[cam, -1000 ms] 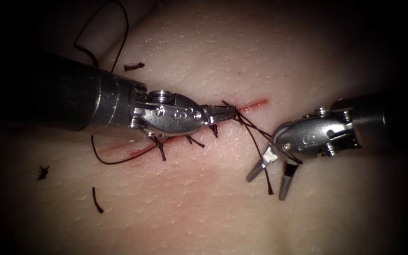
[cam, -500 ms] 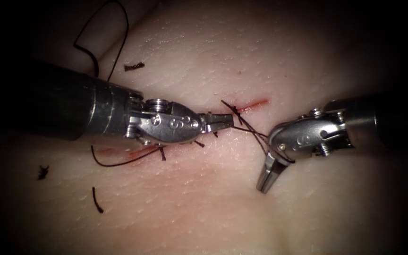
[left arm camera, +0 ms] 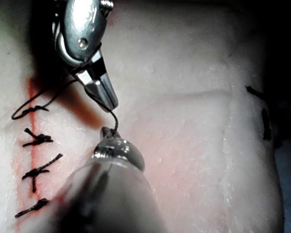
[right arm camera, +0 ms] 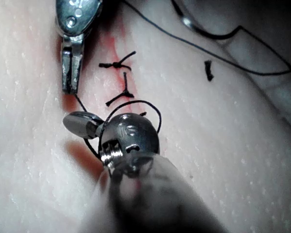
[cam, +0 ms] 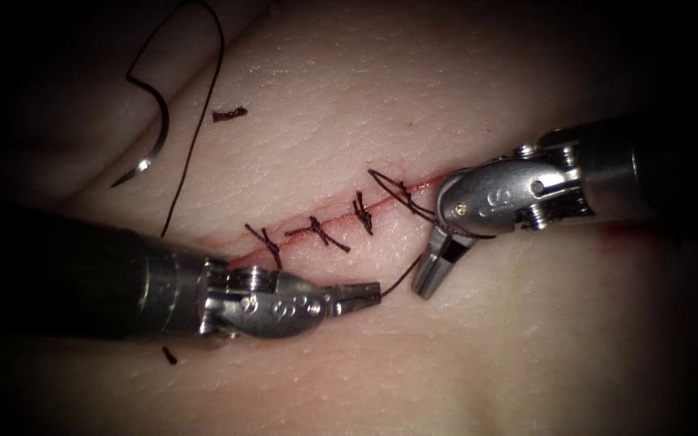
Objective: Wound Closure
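Where the cut (cam: 341,222) runs across the tissue (cam: 462,347), three tied stitches (cam: 317,232) already cross it, and a fourth is being knotted at its right end. The left hand (cam: 361,296) sits below and left of the cut, pressed together and pinching the thread (cam: 401,278) at its tip, having dropped down and away from the cut since a second ago, so that the strand now runs up from its tip towards the knot. The right hand (cam: 434,270), which stood spread a second ago, is pressed together too and points down just beside the right end of the cut; thread loops around its wrist, and the wrist views suggest it grips the thread's short tail, likely so the two can pull against each other. The needle (cam: 151,153) lies free on the tissue well to the upper left, held by neither hand and not in the tissue, its thread trailing in a long curve. Cut ends of thread (cam: 228,114) lie scattered near it and by the left shaft.
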`<move>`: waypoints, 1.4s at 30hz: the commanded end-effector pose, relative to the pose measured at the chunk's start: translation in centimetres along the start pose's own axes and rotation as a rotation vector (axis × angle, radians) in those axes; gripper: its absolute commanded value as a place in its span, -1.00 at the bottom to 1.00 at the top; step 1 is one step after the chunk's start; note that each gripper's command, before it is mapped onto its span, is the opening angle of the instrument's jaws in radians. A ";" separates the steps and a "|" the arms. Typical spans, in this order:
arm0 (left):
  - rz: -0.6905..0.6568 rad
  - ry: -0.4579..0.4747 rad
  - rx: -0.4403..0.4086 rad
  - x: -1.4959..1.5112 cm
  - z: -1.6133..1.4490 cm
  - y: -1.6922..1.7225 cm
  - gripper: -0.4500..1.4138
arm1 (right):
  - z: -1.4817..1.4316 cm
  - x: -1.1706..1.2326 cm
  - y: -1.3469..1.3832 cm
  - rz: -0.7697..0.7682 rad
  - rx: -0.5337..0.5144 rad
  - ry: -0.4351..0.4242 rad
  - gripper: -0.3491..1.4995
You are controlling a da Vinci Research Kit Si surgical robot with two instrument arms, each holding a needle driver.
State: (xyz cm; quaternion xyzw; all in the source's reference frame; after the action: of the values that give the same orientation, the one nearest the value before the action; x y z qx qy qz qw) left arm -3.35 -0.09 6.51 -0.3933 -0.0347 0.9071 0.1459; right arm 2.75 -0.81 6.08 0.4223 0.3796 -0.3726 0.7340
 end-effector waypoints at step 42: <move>0.054 -0.010 -0.031 0.80 -0.66 1.51 -1.00 | -0.58 -0.46 0.74 0.074 -0.202 0.078 -1.00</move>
State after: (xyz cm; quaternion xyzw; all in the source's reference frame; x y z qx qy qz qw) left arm -3.70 -1.28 5.15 -0.3923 -0.0374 0.9120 0.1142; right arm 2.99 0.12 6.47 0.3737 0.4272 -0.2867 0.7718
